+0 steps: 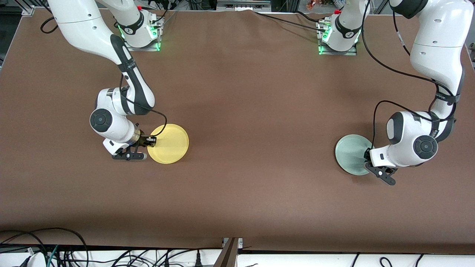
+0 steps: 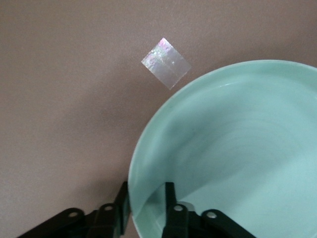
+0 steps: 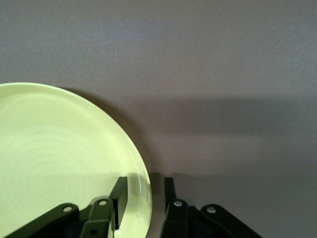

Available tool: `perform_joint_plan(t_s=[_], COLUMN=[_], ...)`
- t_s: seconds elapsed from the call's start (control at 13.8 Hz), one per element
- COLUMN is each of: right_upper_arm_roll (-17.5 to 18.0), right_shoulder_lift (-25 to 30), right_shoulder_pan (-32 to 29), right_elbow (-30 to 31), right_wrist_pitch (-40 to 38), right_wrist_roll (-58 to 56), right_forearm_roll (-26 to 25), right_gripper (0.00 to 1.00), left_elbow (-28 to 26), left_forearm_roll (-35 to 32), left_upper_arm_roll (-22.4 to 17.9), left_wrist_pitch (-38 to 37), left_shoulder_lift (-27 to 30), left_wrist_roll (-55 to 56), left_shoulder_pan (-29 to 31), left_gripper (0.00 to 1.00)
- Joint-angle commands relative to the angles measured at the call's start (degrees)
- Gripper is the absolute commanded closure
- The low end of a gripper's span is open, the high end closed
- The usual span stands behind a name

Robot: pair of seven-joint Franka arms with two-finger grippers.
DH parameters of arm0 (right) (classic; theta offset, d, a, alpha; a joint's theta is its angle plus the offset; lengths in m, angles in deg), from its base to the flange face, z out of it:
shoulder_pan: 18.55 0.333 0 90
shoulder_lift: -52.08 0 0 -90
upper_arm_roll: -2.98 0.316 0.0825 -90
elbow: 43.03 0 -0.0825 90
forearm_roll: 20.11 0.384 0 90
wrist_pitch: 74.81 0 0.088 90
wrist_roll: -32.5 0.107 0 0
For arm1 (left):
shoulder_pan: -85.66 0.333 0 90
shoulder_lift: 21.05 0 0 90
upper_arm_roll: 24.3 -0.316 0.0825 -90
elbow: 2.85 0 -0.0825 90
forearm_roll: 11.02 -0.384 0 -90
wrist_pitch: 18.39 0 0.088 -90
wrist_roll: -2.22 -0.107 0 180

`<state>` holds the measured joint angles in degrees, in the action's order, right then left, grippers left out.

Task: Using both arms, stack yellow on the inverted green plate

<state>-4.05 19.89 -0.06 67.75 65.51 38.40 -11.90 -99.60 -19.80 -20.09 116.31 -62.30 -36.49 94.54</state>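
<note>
At the 2 ends of the table, the right gripper (image 1: 150, 141) straddles the rim of the yellow plate (image 1: 169, 144) and the left gripper (image 1: 368, 160) straddles the rim of the green plate (image 1: 350, 153), so inverting and stacking both remain.

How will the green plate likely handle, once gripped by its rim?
Probably stiff: the green plate keeps its round shape with the left gripper straddling its rim. Its glossy surface suggests it may slip. An edge grip on something this wide may let it droop.
</note>
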Motion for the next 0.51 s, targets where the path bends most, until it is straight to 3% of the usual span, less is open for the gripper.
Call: perform_joint_plan(t_s=[0.0,0.29,0.44], right_upper_arm_roll=[0.1,0.1,0.1], right_shoulder_lift=[-0.4,-0.3,-0.2], right_shoulder_pan=[0.1,0.1,0.0], right_elbow=[-0.9,-0.9,-0.9], right_wrist_pitch=[0.0,-0.2,-0.2], right_wrist_roll=[-1.1,-1.1,-1.0], right_forearm_roll=[1.0,1.1,1.1], right_gripper=[0.67,0.74,0.81], left_elbow=[-0.2,0.4,1.0], left_forearm_roll=[-0.9,-1.4,-6.5], left_upper_arm_roll=[0.4,0.5,0.2], left_wrist_pitch=[-0.4,-5.2,-10.0], left_shoulder_lift=[0.7,3.8,6.6], left_wrist_roll=[-2.1,-1.0,1.6], left_shoulder_pan=[0.6,-1.4,-5.3], left_gripper=[1.0,1.0,1.0])
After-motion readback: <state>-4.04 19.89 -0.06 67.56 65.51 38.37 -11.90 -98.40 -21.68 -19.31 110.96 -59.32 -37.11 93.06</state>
